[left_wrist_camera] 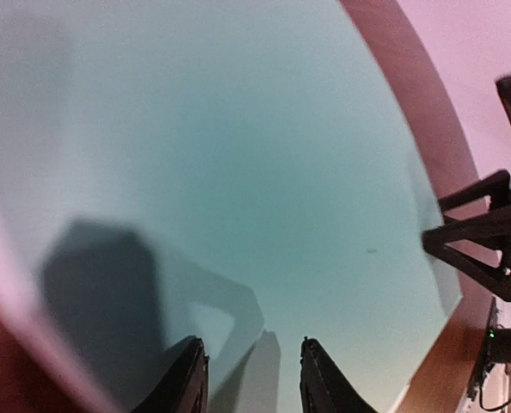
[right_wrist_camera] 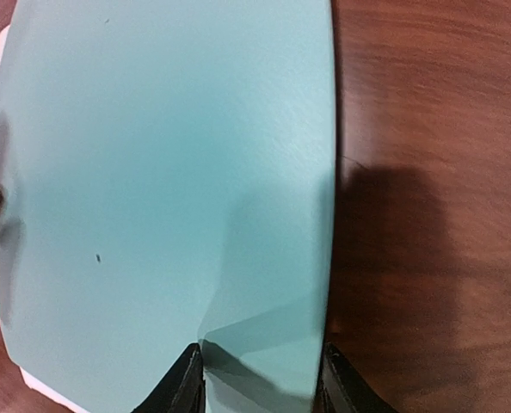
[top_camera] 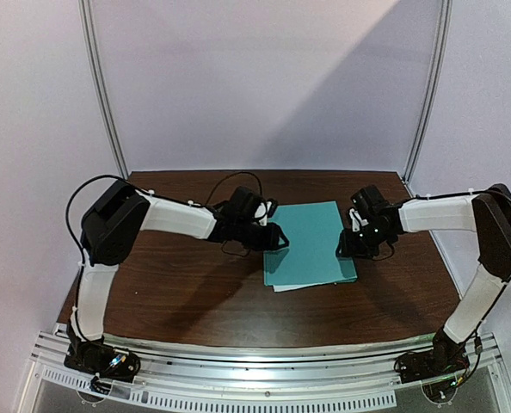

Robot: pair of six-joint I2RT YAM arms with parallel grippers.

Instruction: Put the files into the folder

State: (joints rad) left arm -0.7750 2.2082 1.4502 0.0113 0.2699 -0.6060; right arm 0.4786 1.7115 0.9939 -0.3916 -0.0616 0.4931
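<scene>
A flat teal-green card folder [top_camera: 311, 241] is seen closed at the middle of the dark brown wooden bench [top_camera: 178, 284], a white paper edge [top_camera: 283, 287] showing beneath its near side. The left hand [top_camera: 275, 236] is held at its left edge, the right hand [top_camera: 347, 247] at its right. Both are shown half-parted and empty in the wrist views.

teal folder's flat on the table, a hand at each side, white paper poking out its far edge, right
Not the far edge. The top view shows the white paper poking out of the teal folder at its near edge. The left hand and right hand are at its sides.
</scene>
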